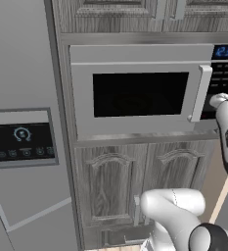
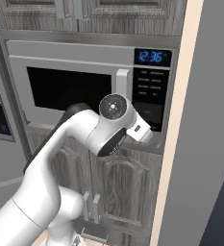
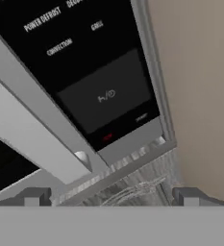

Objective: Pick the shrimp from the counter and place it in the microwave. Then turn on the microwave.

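Keypad and pincer are the pair that matters now: the black keypad (image 3: 92, 72) of the built-in silver-grey microwave (image 1: 135, 56), set under its blue digital display (image 2: 152, 57), is lying straight ahead of the pincer (image 3: 111, 198) and slightly above its line in the hand view. The pincer is standing wide, its two small dark fingertips (image 3: 34, 197) well apart and gripping nothing. In the right base view the white arm is reaching up to the keypad's lower edge, just right of the pale vertical bar handle (image 2: 123, 85), whose long axis is running up and down. The microwave door with its black window (image 1: 140, 93) is looking shut. I cannot tell where the shrimp is; judging by the closed door, it may already be sitting inside. The coming move is probably calling for a short forward push onto the small start button at the lower right of the panel.
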